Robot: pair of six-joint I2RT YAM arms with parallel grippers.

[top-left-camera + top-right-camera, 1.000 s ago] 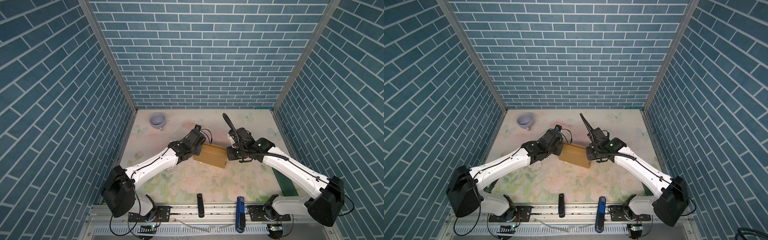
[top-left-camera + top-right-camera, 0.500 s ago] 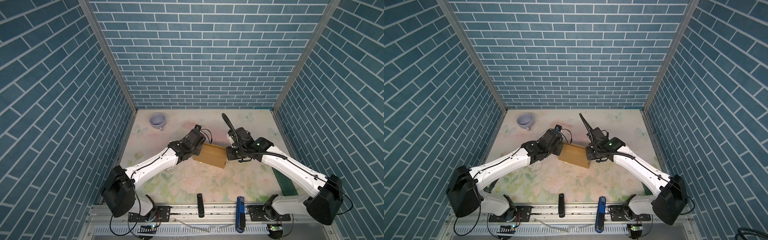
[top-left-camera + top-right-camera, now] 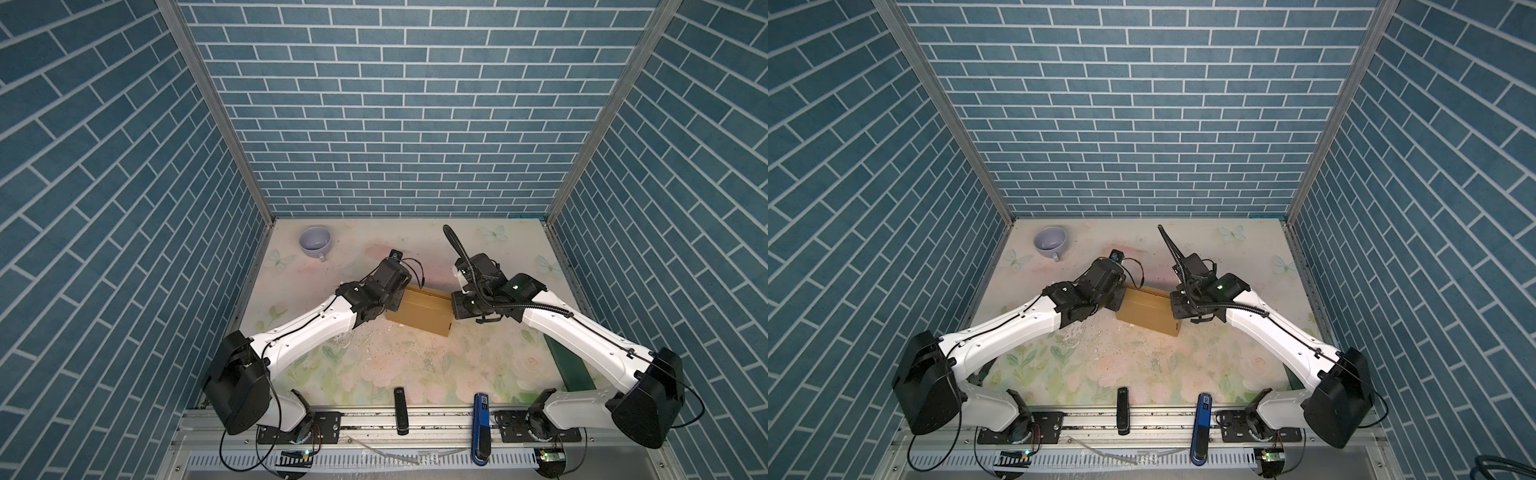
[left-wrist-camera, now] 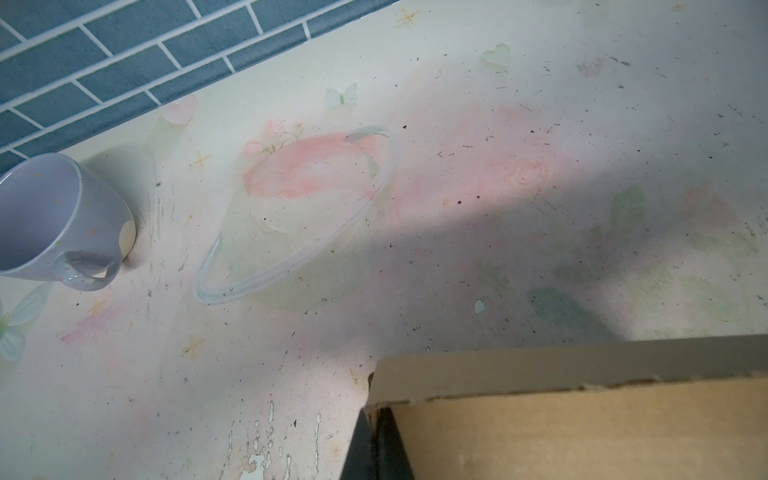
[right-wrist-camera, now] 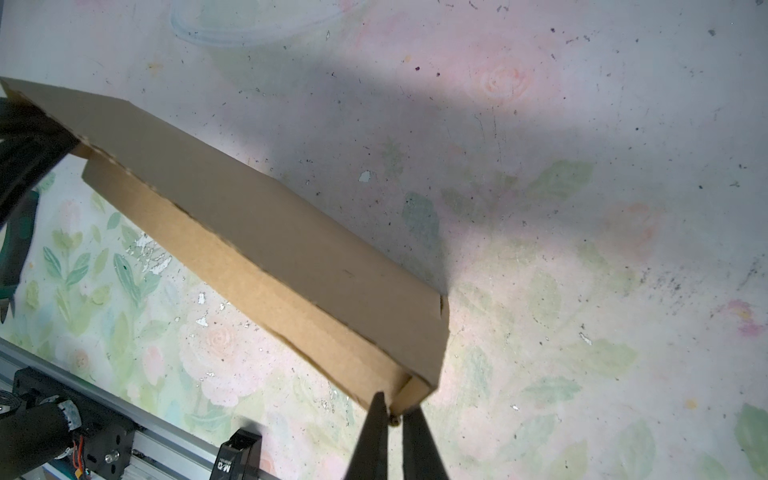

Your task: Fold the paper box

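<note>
Paper box [image 3: 419, 311] unmoved from before, left jaws and right jaws both clamped on its ends

Two robot arms at the paper box [image 3: 419, 311] — the grip points are mostly out of sight.
In both top views the wrists cover the box's ends and both pincers. Each wrist view crops its own pincer to dark finger tips — left pincer [image 4: 374, 415], right pincer [image 5: 394, 415]; a mug [image 4: 62, 216] is cut by the frame edge too.
</note>
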